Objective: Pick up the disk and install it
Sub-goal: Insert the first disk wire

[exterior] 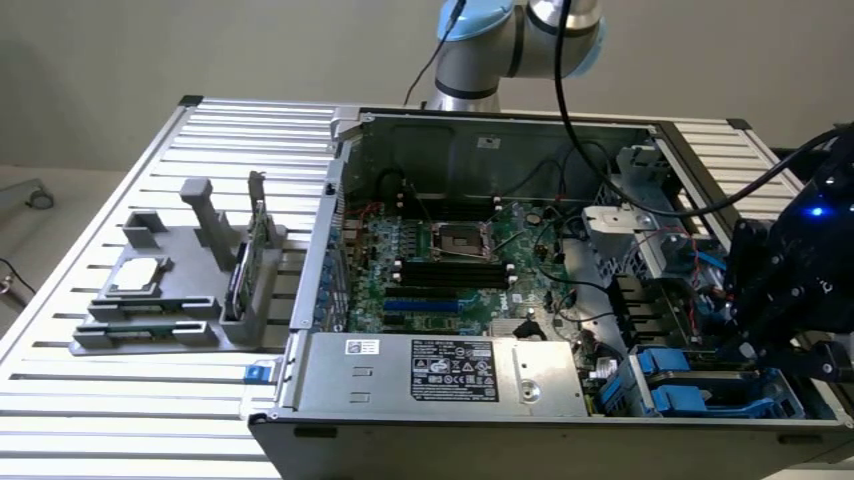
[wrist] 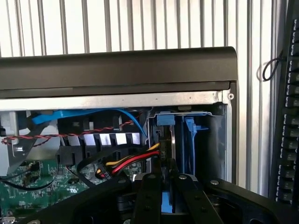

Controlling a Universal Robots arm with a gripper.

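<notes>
Table [exterior: 120, 170]: ribbed bare aluminium, satin sheen. Computer case [exterior: 467, 140]: dull grey sheet metal. Front panel [wrist: 117, 70]: smooth black plastic, slight gloss. Motherboard [exterior: 441, 250]: green, glossy lacquer. Power supply [exterior: 534, 375]: plain silver metal, paper label. Disk [wrist: 166, 120]: matt blue plastic frame; edge probably metal. Gripper [wrist: 163, 179]: matt black.

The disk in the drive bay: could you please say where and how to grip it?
Pinch the disk across its flat faces at the exposed edge, from the open side of the case: it stands on edge between bay walls, as the claw does.
</notes>
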